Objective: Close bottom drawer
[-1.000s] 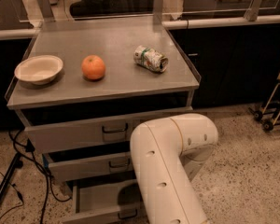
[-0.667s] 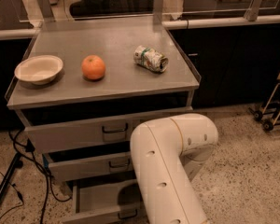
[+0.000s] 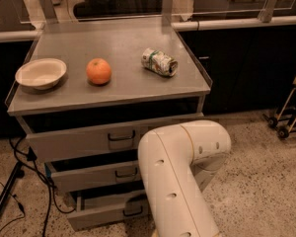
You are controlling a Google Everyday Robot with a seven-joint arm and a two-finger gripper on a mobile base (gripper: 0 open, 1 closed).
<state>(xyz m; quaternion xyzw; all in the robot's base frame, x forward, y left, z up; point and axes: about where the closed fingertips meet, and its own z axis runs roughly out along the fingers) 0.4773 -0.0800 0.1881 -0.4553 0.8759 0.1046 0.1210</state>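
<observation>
The grey metal cabinet [image 3: 108,95] has three drawers, and all three stand a little way out. The bottom drawer [image 3: 106,212] is the lowest one, with a plain front and a small dark pull handle [image 3: 133,212]. It sticks out past the middle drawer [image 3: 93,176], and a dark gap shows above its front. My white arm [image 3: 180,177] fills the lower middle of the view, just right of the drawer fronts. It covers the right end of the bottom drawer. The gripper is out of view, hidden below or behind the arm.
On the cabinet top sit a white bowl [image 3: 41,73], an orange [image 3: 98,71] and a crushed can [image 3: 159,62]. Black cables [image 3: 19,181] and a stand leg lie on the floor at the left. A wheeled cart [image 3: 291,112] stands at the right. A dark counter runs behind.
The bottom drawer's front and handle sit higher in the view than a second ago, so it has slid inward somewhat. The arm and the tabletop items look unchanged.
</observation>
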